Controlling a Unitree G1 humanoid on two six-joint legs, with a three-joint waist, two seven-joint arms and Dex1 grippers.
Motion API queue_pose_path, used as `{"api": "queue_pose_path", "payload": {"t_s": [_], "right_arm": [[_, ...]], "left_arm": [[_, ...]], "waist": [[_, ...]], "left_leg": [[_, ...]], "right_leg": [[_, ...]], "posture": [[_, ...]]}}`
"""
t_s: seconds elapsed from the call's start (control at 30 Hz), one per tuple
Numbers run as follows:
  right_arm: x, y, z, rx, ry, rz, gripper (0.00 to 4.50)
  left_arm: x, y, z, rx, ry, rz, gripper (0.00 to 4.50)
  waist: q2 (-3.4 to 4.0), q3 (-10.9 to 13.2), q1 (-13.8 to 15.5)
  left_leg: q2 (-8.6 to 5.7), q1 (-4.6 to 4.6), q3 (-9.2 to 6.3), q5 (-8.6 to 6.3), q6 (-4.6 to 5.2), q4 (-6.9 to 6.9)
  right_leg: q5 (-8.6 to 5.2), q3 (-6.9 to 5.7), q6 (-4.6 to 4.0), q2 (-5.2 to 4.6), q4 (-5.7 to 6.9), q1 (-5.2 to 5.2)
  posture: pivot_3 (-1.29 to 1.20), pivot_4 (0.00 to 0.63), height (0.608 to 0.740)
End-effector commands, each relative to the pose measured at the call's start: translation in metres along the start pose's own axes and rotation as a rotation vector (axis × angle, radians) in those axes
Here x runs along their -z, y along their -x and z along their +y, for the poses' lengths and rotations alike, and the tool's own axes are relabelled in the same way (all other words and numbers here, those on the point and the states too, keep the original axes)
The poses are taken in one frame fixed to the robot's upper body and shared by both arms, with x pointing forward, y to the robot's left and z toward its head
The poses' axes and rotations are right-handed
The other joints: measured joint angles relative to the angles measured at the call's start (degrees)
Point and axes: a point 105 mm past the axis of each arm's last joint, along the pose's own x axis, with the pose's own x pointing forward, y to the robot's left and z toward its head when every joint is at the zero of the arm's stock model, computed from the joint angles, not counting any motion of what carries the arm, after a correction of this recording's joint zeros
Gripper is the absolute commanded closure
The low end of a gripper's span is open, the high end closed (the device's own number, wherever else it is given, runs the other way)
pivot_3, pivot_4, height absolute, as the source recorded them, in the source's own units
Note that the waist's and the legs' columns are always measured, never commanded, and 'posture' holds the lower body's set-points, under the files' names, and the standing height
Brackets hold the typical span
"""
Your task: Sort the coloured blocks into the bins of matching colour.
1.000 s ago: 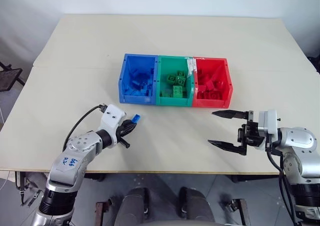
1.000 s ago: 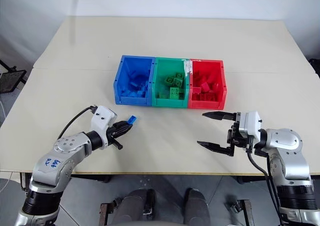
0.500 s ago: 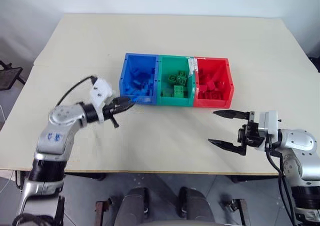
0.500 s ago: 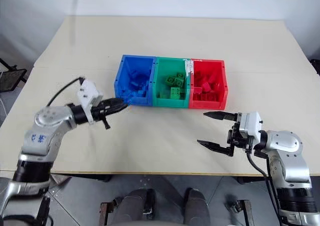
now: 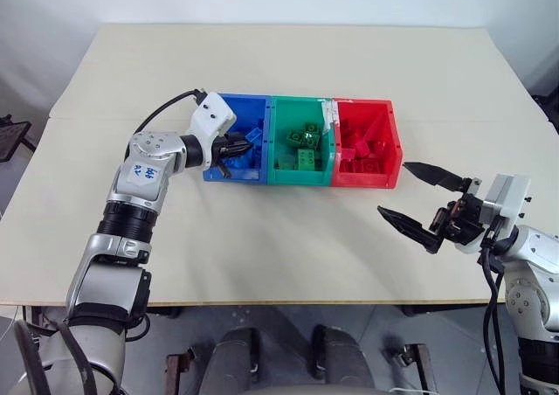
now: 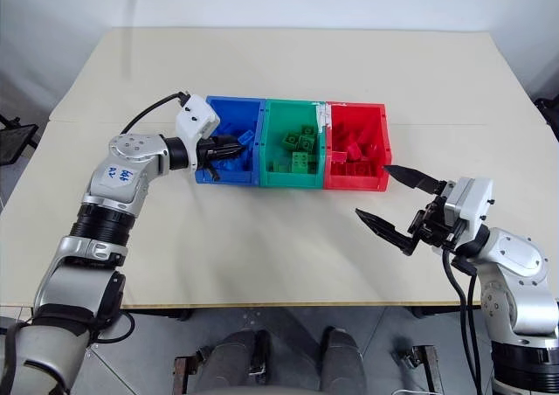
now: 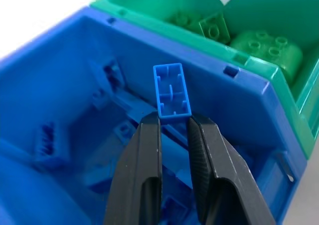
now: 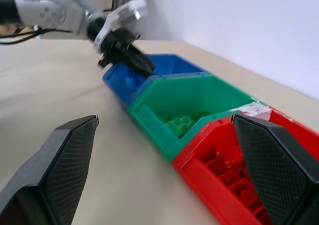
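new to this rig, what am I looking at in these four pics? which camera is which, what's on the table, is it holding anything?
It is a two-armed humanoid robot; each arm ends in a gripper with two black fingers. The two wide pictures come from a stereo camera on its head, looking down over a table. The two close-ups come from cameras on the wrists, looking along each gripper's fingers.

On the table stand three bins in a row: a blue bin, a green bin and a red bin, each with bricks of its own colour inside.

The left gripper is over the blue bin with a narrow blue brick at its fingertips. The right gripper is open and empty, off to the side.
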Motion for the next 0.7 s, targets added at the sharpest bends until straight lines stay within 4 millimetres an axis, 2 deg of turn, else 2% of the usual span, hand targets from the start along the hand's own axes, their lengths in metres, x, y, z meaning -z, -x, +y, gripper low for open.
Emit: {"api": "queue_pose_path", "payload": {"t_s": [0.03,0.13,0.23,0.43,0.57,0.7], "right_arm": [[-0.011,0.001,0.000,0.007,0.028,-0.034,0.00],[-0.008,-0.002,0.001,-0.006,0.017,-0.037,0.00],[-0.004,-0.006,0.001,-0.041,0.010,-0.033,0.00],[0.005,-0.012,0.003,-0.137,-0.003,-0.013,0.00],[0.015,-0.012,0.006,-0.222,-0.007,0.025,0.00],[0.029,-0.005,0.002,-0.253,-0.019,0.066,0.00]], "left_arm": [[-0.018,0.011,0.012,-0.049,-0.032,-0.061,2.48],[-0.020,0.025,0.013,-0.050,-0.028,-0.119,1.59],[-0.017,0.047,0.009,-0.025,-0.054,-0.159,0.66],[0.002,0.099,0.004,-0.024,-0.078,-0.180,0.66],[0.039,0.144,-0.005,-0.046,-0.083,-0.150,0.66],[0.068,0.166,-0.016,-0.095,-0.083,-0.095,0.66]], "waist": [[0.00,0.00,0.00],[0.00,0.00,-0.16],[0.00,0.00,-0.67],[0.00,0.00,-1.16],[0.01,0.00,-1.44],[0.00,0.00,-1.03]], "left_leg": [[0.00,0.00,-0.02,0.00,0.00,0.01],[0.01,0.00,-0.03,0.00,0.00,0.02],[0.04,0.02,-0.04,0.00,0.00,-0.02],[0.10,0.03,-0.07,0.00,0.00,0.00],[0.26,0.05,-0.06,-0.01,-0.01,-0.03],[0.28,0.08,-0.04,-0.02,-0.01,-0.05]], "right_leg": [[0.00,0.02,0.00,0.00,0.00,0.00],[0.00,0.04,0.00,0.00,0.02,0.00],[0.00,0.05,0.00,0.00,0.03,-0.02],[0.00,0.05,0.00,-0.01,0.04,-0.01],[0.00,0.07,0.00,-0.07,0.03,-0.02],[0.00,0.06,0.00,-0.09,0.02,-0.01]], "posture": [[0.00,0.150,0.740],[0.00,0.150,0.740],[0.00,0.150,0.740],[0.00,0.150,0.740],[0.00,0.150,0.740],[0.00,0.150,0.740]]}}
